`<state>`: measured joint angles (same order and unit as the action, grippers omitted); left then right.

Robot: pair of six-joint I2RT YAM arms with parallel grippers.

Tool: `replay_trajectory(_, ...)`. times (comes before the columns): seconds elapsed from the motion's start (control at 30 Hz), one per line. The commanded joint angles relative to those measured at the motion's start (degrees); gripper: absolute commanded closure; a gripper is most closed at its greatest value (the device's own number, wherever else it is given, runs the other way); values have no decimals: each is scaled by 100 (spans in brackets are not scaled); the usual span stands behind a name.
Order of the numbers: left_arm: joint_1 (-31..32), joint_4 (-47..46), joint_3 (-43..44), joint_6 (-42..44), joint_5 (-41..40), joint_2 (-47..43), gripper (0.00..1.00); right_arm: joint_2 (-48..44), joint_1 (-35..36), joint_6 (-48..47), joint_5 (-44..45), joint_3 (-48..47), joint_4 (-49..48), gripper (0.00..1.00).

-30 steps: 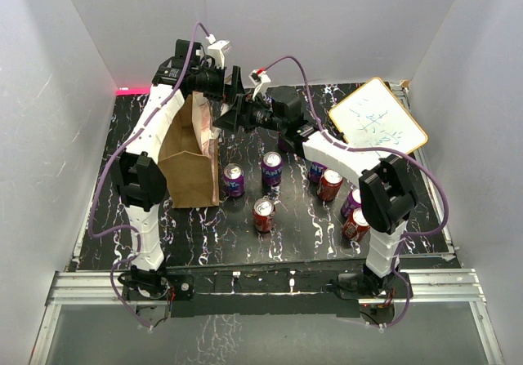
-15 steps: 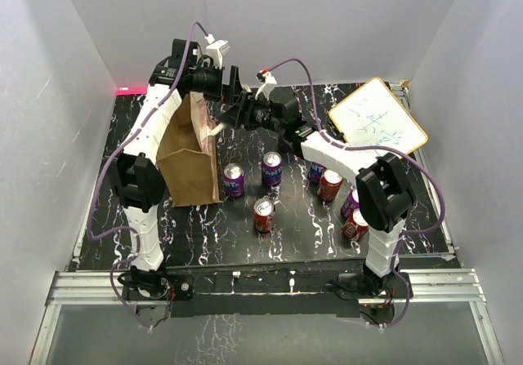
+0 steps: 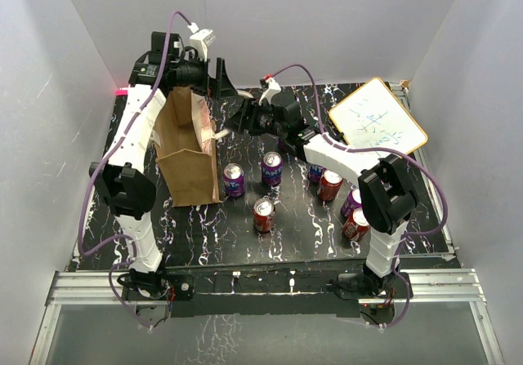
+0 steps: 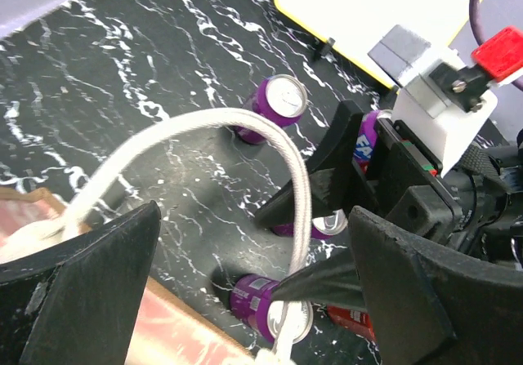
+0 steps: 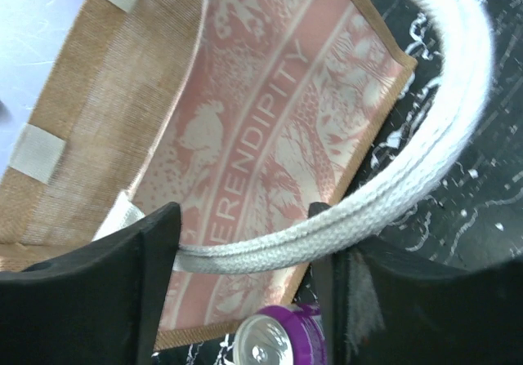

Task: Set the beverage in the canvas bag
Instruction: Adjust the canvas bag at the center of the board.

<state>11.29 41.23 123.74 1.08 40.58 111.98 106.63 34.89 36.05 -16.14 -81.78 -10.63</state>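
Note:
The canvas bag (image 3: 188,149) stands upright at the left, brown with a pink-printed side (image 5: 270,120). Its cream handle (image 5: 425,161) lies across the gap between the fingers of my right gripper (image 5: 245,218), which is open and pinches nothing. In the top view the right gripper (image 3: 234,122) sits at the bag's upper right corner. My left gripper (image 3: 222,83) hovers above the bag's far end, wide open and empty. The left wrist view shows the handle (image 4: 245,124) arching between the left gripper's fingers (image 4: 253,218). Beverage cans stand beside the bag: purple (image 3: 234,180), purple (image 3: 271,169), red (image 3: 263,215).
More cans cluster at the right: purple, red (image 3: 329,184), purple (image 3: 351,202), red (image 3: 356,224). A yellow-framed whiteboard (image 3: 377,126) lies at the back right. White walls enclose the table on three sides.
The left arm has swung left and back, its gripper still over the bag. The right gripper has edged away from the bag's corner, and the handle now sticks out to the right.

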Motion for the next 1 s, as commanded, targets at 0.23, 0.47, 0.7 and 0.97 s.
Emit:
replay_trajectory(0.23, -372, 89, -894, 516, -1117, -1349, 3, -1130, -305, -801, -630, 676, 93, 18)
replay_trajectory(0.47, -399, 358, -1206, 523, -1435, -1471, 5, -1129, -325, -1136, -1306, 461, -169, 14)
replay_trajectory(0.7, -403, 187, -1295, 490, -1385, -1616, 4, -1067, -424, -1058, -985, 234, 209, 4)
replay_trajectory(0.97, -408, -1, -1377, 380, -1140, -1624, 4, -1201, -759, -905, -1421, 501, 580, 2)
